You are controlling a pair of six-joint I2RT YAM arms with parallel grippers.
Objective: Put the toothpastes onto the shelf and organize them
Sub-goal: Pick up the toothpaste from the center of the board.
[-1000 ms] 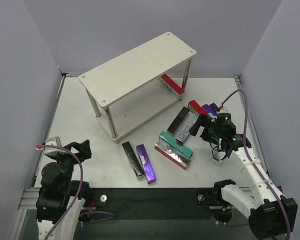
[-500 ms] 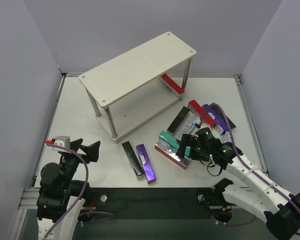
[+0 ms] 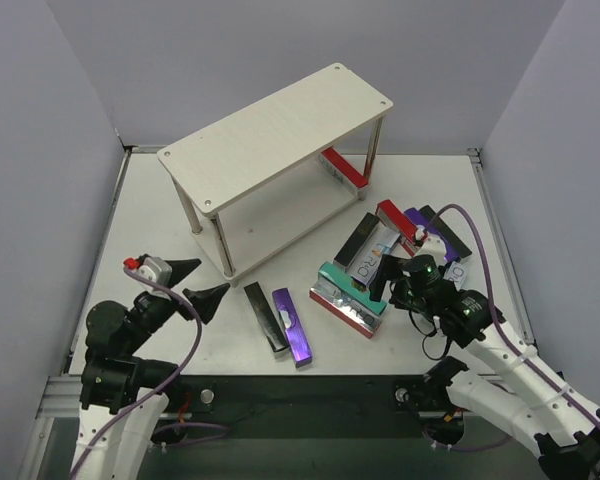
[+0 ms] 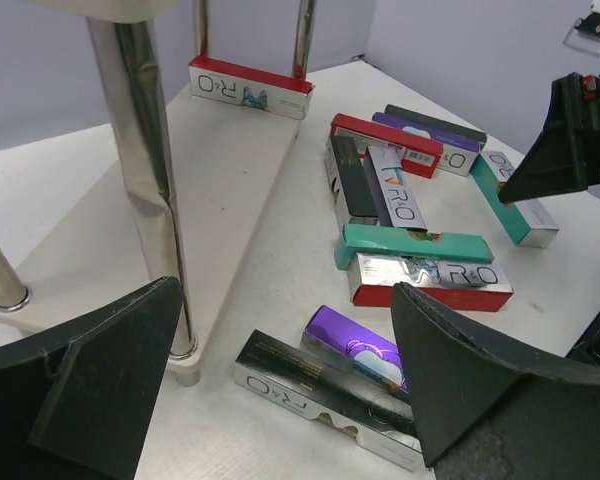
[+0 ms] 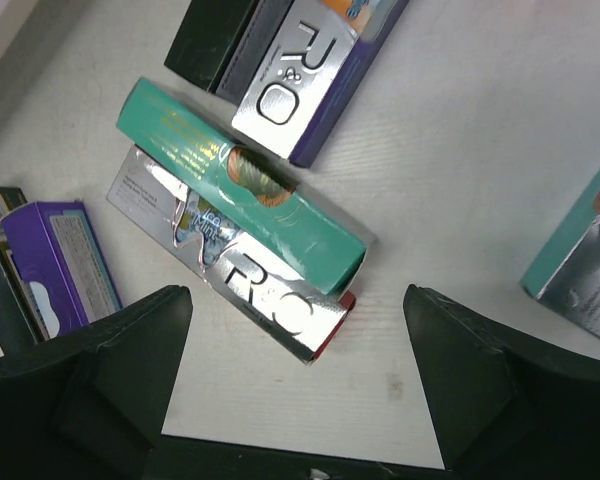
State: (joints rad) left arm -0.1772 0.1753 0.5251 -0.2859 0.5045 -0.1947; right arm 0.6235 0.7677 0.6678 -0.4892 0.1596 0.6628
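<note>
The shelf [image 3: 280, 130] stands at the back, with one red toothpaste [image 3: 345, 168] lying on its lower board [image 4: 210, 170]. A black toothpaste [image 4: 320, 385] and a purple one [image 4: 365, 345] lie side by side well below and to the right of my open left gripper [image 4: 285, 300], which holds nothing. A teal toothpaste [image 5: 240, 185] rests along a red and silver one [image 5: 230, 270]. My right gripper [image 5: 298, 300] hovers open over their near ends, touching neither. In the top view my left gripper [image 3: 198, 282] is left of the black carton [image 3: 264, 318], and my right gripper [image 3: 390, 290] is beside the teal carton [image 3: 350, 288].
More cartons lie heaped at the right: a black and a purple-silver one [image 5: 290, 70], a red one [image 3: 395, 222], others behind [image 3: 435, 232], and a teal one [image 5: 580, 260] at my right wrist's side. A metal shelf leg [image 4: 145, 150] stands close to my left finger.
My left arm has reached forward and right toward the black and purple cartons. My right gripper has come a little nearer, to the ends of the teal and red cartons.
</note>
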